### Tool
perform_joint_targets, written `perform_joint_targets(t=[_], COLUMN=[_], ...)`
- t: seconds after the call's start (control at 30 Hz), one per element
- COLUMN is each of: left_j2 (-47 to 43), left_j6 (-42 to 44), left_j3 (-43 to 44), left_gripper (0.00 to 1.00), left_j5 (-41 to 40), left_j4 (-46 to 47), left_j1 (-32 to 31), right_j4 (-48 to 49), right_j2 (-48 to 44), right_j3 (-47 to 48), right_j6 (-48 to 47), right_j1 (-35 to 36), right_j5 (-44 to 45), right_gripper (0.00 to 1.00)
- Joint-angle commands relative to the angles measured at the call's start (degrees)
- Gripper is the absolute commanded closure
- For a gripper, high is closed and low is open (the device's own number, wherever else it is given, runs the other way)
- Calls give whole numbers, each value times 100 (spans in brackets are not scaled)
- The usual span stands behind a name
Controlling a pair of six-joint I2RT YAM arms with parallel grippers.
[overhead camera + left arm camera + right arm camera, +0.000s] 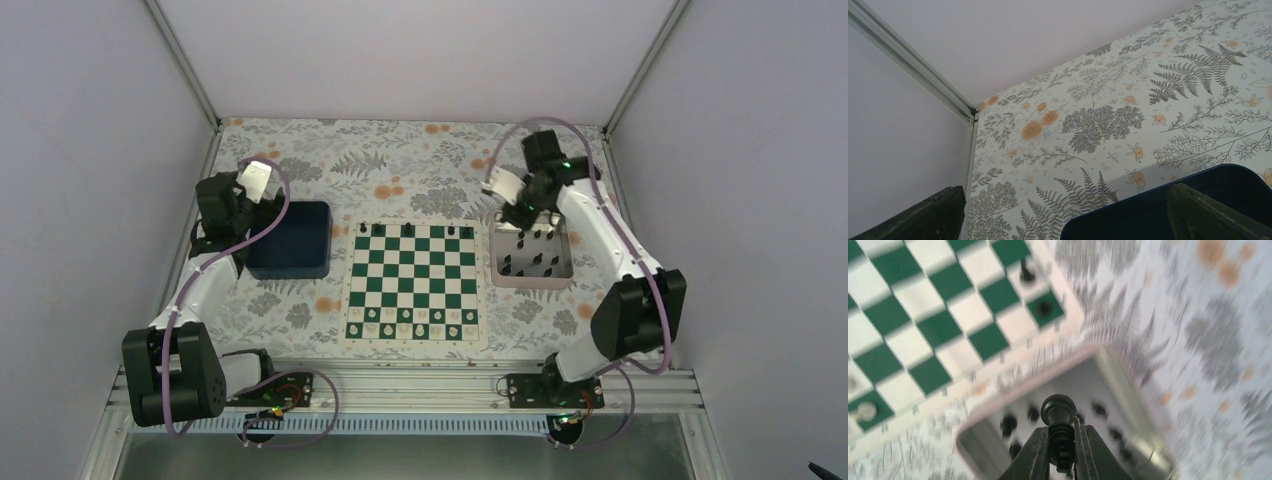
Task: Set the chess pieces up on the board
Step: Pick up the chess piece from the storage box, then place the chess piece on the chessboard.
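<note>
The right gripper (1062,452) is clamping a small black chess piece (1058,411), low centre, above the square silver metal tray (1120,372); keeping it upright, aim for a free edge square of the green-and-white chessboard (923,325), upper left.

Blue bin (1128,215) beyond fingers (1213,215), floral tablecloth (1098,125).

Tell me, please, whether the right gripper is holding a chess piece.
Yes, shut on a black piece: the right gripper pinches its stem between its jaws, above the silver tray.

Soft, even light; the right wrist view smears with blur (other 2 sharp).
</note>
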Motion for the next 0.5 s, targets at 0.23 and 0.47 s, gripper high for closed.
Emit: perform_joint_targets(t=[0.23, 0.47], left_j2=[-177, -172], left_j6=[-43, -36], left_j3=[98, 72], left_gripper=[0, 0], left_j5=[145, 146], left_j4=[-8, 8], left_j1=[27, 25], right_j4=[-400, -452], right_j2=[2419, 3655], right_j3=[2907, 3738], right_j6=[345, 298], right_j1=[1968, 2334], right_j5=[-45, -18], right_gripper=[92, 92])
